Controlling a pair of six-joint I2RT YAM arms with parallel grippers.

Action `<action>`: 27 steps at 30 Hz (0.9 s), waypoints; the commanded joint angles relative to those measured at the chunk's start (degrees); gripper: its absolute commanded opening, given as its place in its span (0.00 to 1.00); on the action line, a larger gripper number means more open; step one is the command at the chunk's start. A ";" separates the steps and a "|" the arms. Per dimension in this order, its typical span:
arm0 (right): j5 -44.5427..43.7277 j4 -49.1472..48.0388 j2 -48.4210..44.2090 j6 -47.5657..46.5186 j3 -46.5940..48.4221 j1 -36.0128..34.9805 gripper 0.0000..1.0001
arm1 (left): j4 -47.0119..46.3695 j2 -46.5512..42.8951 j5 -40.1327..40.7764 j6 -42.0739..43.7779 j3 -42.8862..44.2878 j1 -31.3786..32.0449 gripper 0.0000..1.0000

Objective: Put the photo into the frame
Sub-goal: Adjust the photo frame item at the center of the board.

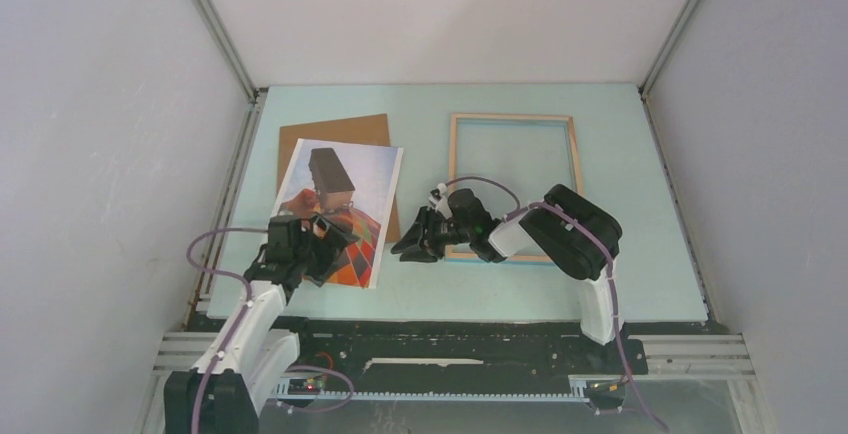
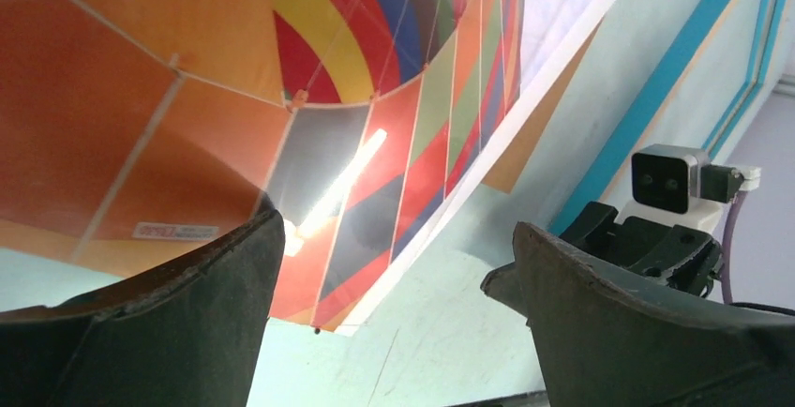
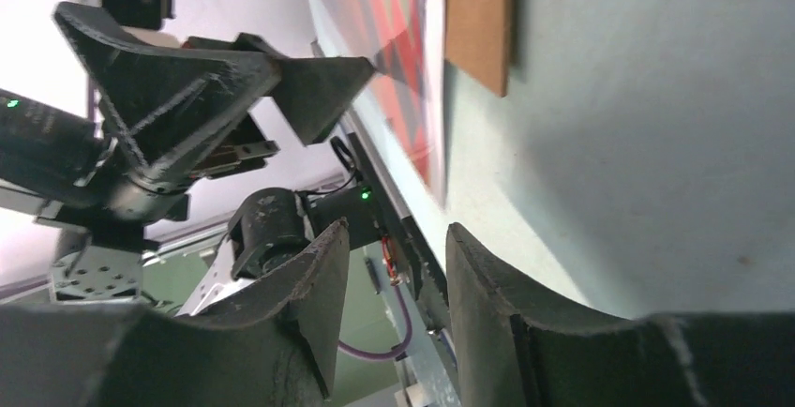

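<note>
The balloon photo (image 1: 345,189) lies near the left edge of the table (image 1: 650,274), partly over a brown board (image 1: 335,131). The empty frame (image 1: 510,116) lies wood side up toward the far right, well apart from it, so the placing looks not yet done. The left arm's fingers (image 2: 187,313) are spread wide at the photo's near corner. The right arm's fingers (image 3: 506,304) are slightly apart and hold nothing, between photo and frame.
</note>
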State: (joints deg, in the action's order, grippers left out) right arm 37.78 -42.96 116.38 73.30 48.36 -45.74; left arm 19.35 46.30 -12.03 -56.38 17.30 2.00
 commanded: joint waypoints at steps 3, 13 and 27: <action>-1.25 5.24 -0.13 -7.70 4.21 0.41 0.52 | 6.23 1.97 2.70 6.48 9.95 -9.09 1.00; -4.69 22.74 1.94 -20.07 22.89 2.07 0.59 | 15.78 16.67 11.43 16.76 27.68 -19.35 1.00; -0.81 41.10 16.49 -33.07 47.73 3.19 0.63 | 9.96 34.05 22.10 29.08 43.32 -23.49 1.00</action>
State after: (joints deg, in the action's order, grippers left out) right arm 34.76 -8.67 129.21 44.05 92.14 -43.13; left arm 31.99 75.37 7.90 -34.06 53.39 -21.17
